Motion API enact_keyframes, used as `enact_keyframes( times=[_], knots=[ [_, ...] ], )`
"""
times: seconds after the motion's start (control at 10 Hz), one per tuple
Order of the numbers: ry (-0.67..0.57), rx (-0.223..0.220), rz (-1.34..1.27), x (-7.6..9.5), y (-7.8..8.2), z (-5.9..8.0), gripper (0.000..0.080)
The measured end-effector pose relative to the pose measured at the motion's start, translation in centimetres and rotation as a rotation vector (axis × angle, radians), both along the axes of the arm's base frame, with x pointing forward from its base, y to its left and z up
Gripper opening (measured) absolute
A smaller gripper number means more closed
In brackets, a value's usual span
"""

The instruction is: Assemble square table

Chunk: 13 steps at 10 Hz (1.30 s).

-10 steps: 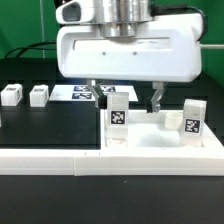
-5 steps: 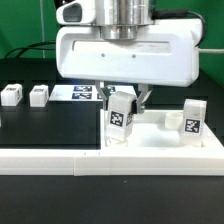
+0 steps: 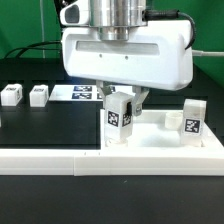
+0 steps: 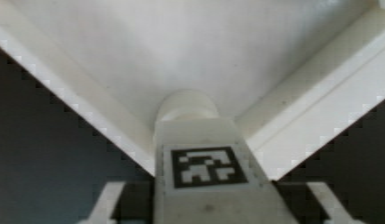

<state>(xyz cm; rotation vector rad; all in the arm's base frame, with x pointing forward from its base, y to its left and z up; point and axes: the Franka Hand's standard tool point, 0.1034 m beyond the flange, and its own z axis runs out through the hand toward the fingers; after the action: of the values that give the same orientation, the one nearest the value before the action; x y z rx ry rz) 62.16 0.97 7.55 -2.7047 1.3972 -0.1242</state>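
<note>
Roughly, the exterior view scanned from 9 o'clock across to 3 o'clock.

- 9 o'clock, far side: 2 small white legs on the black mat (image 3: 50, 125). The first leg (image 3: 11, 95) is at the frame edge. The second leg (image 3: 38, 94) lies just beside it toward 3 o'clock, not touching it.
- 10 o'clock, toward centre: the marker board (image 3: 82, 92) lies flat, partly hidden by the arm's white housing.
- 7 to 5 o'clock, near edge: a long white rail (image 3: 50, 160) lies flat in front of the mat.
- Centre: the gripper (image 3: 122, 100) hangs straight down from 12 o'clock. Its jaws are drawn in partway and clamped on the upper part of the centre leg (image 3: 118, 120), with 1 dark finger (image 3: 105, 94) on each side. The leg is upright, tag facing the camera. Its foot is at the 9 o'clock edge of the table top (image 3: 160, 140). Cannot tell whether it rests on the slab or hangs just off it.
- 4 o'clock: the table top is a white slab lying flat, its near side running along the rail.
- Between the centre leg and 3 o'clock: a low white cylinder (image 3: 172, 121) on the slab, too small to read.
- 3 o'clock: the right leg (image 3: 192, 118) stands upright on the slab, tag toward the camera, apart from the gripper.

Wrist view: the centre leg fills the middle, its tag sharp, with a finger showing at each flank. Beyond it is a white corner of the table top, with black mat on both sides.
</note>
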Motion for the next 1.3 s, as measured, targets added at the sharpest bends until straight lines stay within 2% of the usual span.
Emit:
enact_keyframes(
  times=[0.2,0.4,0.5,0.7,0.8,0.9,1.0,1.1,1.3],
  knots=[
    [0.024,0.08,-0.289,-0.17,0.07,-0.09,0.0299],
    [0.049,0.183,-0.518,-0.15,0.04,-0.02,0.0299],
    [0.058,0.202,-0.606,-0.1,0.15,0.02,0.0299],
    [0.057,0.199,-0.589,-0.14,0.2,-0.03,0.0298],
    [0.05,0.192,-0.556,-0.16,0.19,-0.07,0.0386],
    [0.012,0.15,-0.353,-0.24,0.07,-0.29,0.0526],
    [-0.004,0.111,-0.131,-0.35,0.17,-0.51,0.0611],
    [-0.014,0.086,0.046,-0.35,0.19,-0.75,0.0611],
    [-0.021,0.075,0.123,-0.35,0.11,-0.8,0.0647]
  ],
)
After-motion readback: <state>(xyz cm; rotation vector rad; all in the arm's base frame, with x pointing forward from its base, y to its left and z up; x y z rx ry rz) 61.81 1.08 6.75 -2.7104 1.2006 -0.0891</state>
